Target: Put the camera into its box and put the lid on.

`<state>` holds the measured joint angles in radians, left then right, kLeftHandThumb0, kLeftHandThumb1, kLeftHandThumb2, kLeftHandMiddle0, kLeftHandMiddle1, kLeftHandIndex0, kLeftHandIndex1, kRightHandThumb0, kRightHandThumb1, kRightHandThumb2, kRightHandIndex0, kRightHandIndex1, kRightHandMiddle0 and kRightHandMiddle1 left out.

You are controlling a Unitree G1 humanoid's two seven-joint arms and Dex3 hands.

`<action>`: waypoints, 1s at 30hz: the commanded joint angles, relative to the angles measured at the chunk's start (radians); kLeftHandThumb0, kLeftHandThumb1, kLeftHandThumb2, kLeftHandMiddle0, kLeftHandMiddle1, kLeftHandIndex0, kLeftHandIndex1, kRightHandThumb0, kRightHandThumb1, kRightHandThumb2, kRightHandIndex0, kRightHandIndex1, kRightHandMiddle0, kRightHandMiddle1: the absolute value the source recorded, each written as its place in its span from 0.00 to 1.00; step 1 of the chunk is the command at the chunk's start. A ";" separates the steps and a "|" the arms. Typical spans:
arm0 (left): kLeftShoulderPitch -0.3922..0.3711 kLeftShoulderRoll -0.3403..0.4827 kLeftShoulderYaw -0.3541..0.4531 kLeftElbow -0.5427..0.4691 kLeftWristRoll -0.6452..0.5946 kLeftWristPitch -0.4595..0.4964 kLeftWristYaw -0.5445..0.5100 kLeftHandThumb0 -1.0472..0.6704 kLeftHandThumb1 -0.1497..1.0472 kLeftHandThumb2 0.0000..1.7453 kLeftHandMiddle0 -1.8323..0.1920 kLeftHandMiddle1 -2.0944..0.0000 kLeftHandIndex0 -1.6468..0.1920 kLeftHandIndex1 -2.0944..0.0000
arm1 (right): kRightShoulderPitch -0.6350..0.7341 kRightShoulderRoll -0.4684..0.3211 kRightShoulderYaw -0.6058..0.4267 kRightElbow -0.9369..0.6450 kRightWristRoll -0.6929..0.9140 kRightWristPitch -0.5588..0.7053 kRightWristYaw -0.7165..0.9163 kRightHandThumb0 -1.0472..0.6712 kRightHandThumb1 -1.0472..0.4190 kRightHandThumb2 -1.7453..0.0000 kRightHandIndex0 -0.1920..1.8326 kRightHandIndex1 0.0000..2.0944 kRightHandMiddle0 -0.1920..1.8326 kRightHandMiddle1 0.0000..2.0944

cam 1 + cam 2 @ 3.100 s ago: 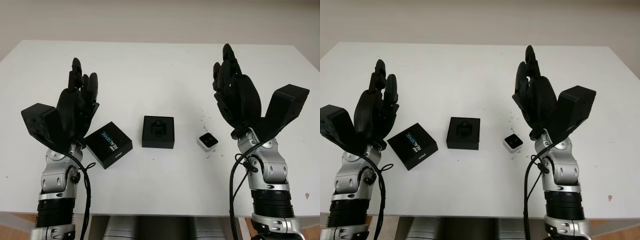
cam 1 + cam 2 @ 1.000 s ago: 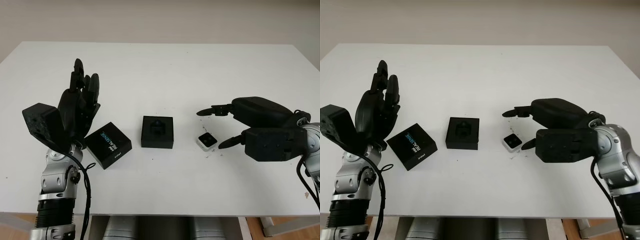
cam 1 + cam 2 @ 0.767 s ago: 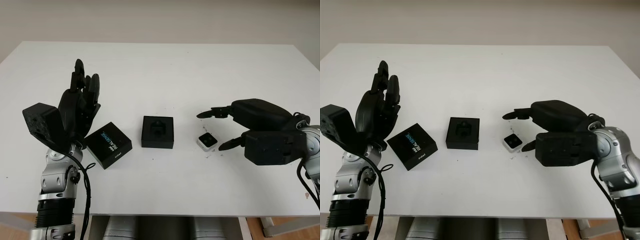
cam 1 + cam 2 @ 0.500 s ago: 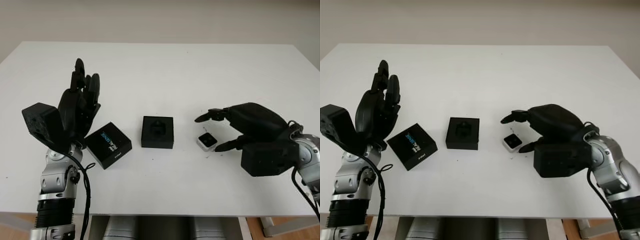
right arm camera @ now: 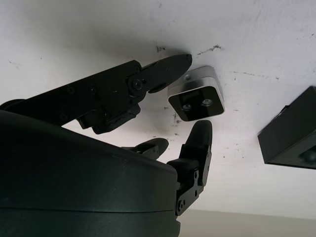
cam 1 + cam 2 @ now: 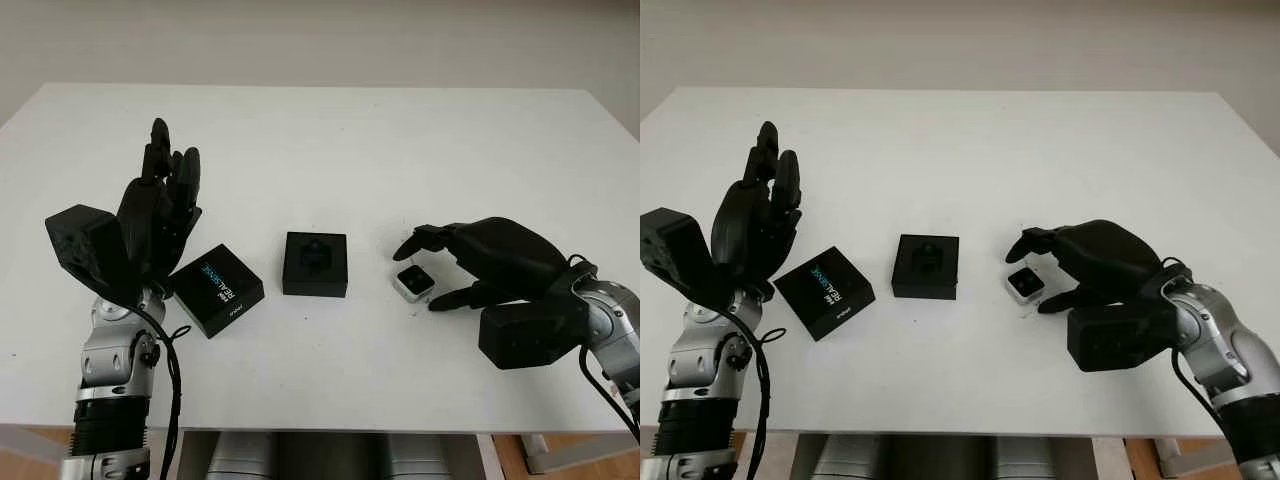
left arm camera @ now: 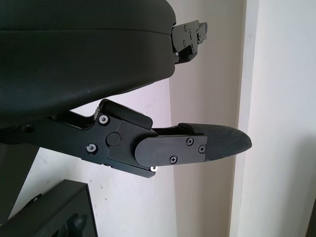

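Camera (image 6: 414,282) sits mid-table, right of its box (image 6: 315,264); my right wrist view shows right hand (image 5: 190,121) open around it, fingertips beside, ungripped. Left hand (image 6: 155,215) open, raised near lid (image 6: 216,289).

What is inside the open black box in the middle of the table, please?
The open box holds a black moulded insert with a shaped recess. The camera is not in it; it sits on the table between the right hand's fingers.

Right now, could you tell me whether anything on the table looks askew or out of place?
The lid lies skewed at an angle, while the open box sits square. The camera lies outside the box, between the open right hand's fingers. The left hand is raised, open.
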<state>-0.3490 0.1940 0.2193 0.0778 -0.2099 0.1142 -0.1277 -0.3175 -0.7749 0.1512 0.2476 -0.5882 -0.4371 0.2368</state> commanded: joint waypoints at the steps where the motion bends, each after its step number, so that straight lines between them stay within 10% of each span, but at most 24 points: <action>1: -0.010 0.004 0.002 -0.026 -0.005 -0.002 -0.001 0.17 1.00 0.25 1.00 1.00 1.00 1.00 | -0.019 0.001 0.003 0.023 0.000 -0.016 -0.015 0.39 0.14 0.97 0.33 0.06 0.24 0.42; 30: 0.003 0.001 0.000 -0.040 -0.005 0.007 0.006 0.17 1.00 0.25 1.00 1.00 1.00 1.00 | -0.033 0.018 0.012 0.080 0.007 -0.017 -0.066 0.41 0.11 0.97 0.36 0.06 0.27 0.54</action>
<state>-0.3488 0.1933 0.2194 0.0537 -0.2142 0.1190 -0.1238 -0.3479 -0.7685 0.1705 0.3215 -0.5970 -0.4574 0.1682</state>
